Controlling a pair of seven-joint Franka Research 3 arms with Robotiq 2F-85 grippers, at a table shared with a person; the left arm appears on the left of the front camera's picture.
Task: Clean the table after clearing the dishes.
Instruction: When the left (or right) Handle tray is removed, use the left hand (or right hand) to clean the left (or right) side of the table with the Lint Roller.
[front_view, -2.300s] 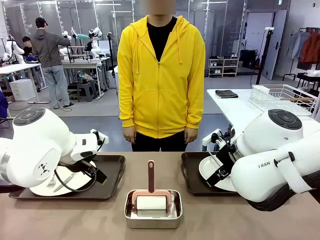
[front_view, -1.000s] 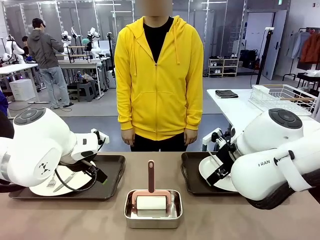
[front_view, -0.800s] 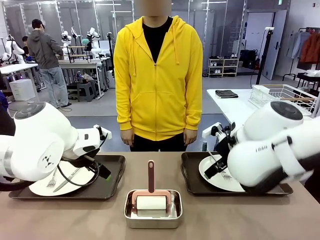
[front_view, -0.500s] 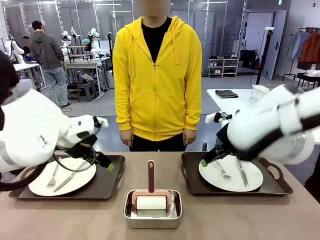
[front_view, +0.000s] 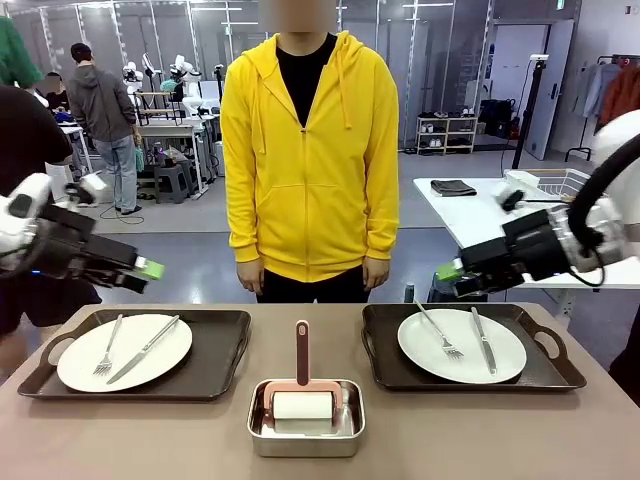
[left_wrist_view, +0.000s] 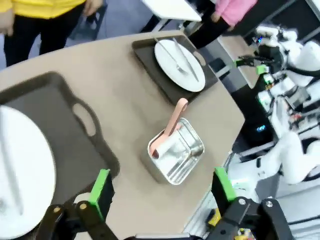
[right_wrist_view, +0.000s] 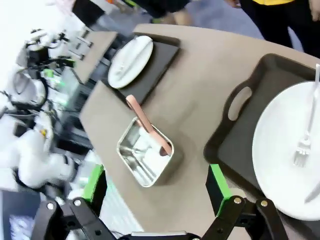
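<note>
The brown table (front_view: 580, 430) holds two dark trays. On the left tray (front_view: 215, 360) lies a white plate (front_view: 125, 352) with fork and knife. The right tray (front_view: 385, 345) carries another plate (front_view: 462, 345) with its fork (front_view: 435, 330) and knife (front_view: 483, 340). My left gripper (front_view: 148, 268) hangs open, high over the left tray's far edge. My right gripper (front_view: 448, 272) hangs open above the right tray's far edge. In the left wrist view the left gripper (left_wrist_view: 161, 177) has its jaws spread wide with nothing between them, and so does the right gripper (right_wrist_view: 155, 182) in the right wrist view.
A shiny steel pan (front_view: 306, 418) sits front and centre between the trays, holding a white roller with a pink handle (front_view: 302, 350). A person in a yellow hoodie (front_view: 308, 150) stands at the far side, hands down. A white side table (front_view: 470, 215) stands at the back right.
Both arms have lifted from low over the trays and swung outward, uncovering both plates. Neither gripper took hold of anything. The dishes and pan have not moved.
</note>
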